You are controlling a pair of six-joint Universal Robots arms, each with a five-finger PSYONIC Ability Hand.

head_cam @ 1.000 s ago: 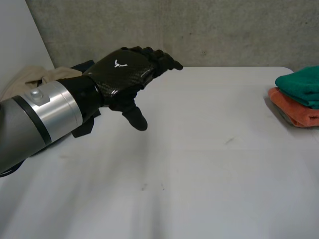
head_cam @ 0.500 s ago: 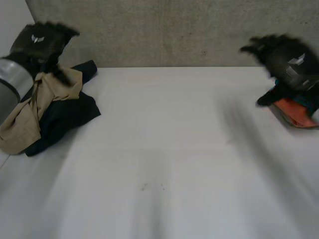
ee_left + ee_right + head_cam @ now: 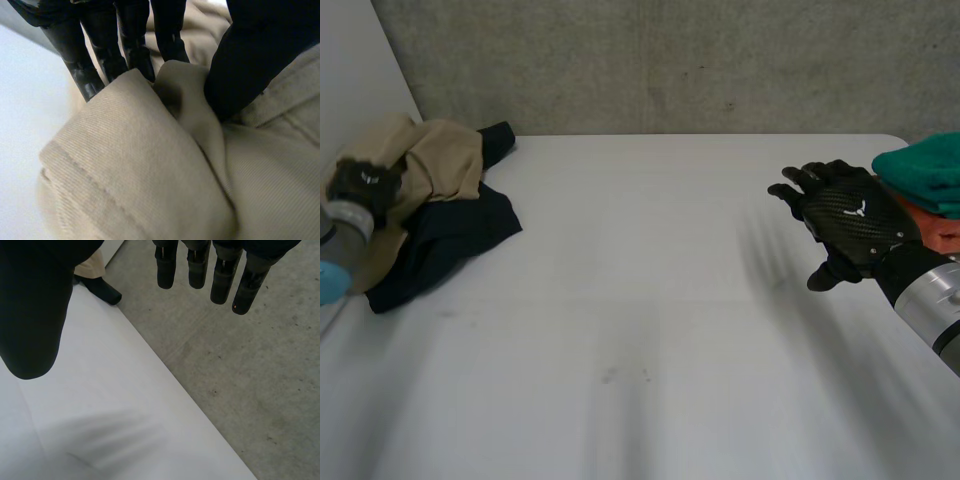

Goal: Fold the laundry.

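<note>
A crumpled beige cloth [image 3: 438, 160] lies on a dark navy cloth [image 3: 450, 240] at the table's far left. My left hand [image 3: 362, 186] sits on the beige cloth's left edge. In the left wrist view its fingers [image 3: 125, 52] and thumb pinch a raised fold of the beige cloth [image 3: 145, 170] between them. My right hand [image 3: 850, 220] hovers over the table at the right, just in front of a folded stack, fingers [image 3: 200, 265] straight and holding nothing.
A folded green cloth [image 3: 925, 168] rests on a folded orange one [image 3: 940, 232] at the right edge. The white table [image 3: 650, 300] runs back to a concrete wall [image 3: 670, 60]. A white panel [image 3: 355, 80] stands at the far left.
My left hand swung from the table's middle to the pile at the left and closed on the beige cloth. My right hand came in at the right and dropped lower.
</note>
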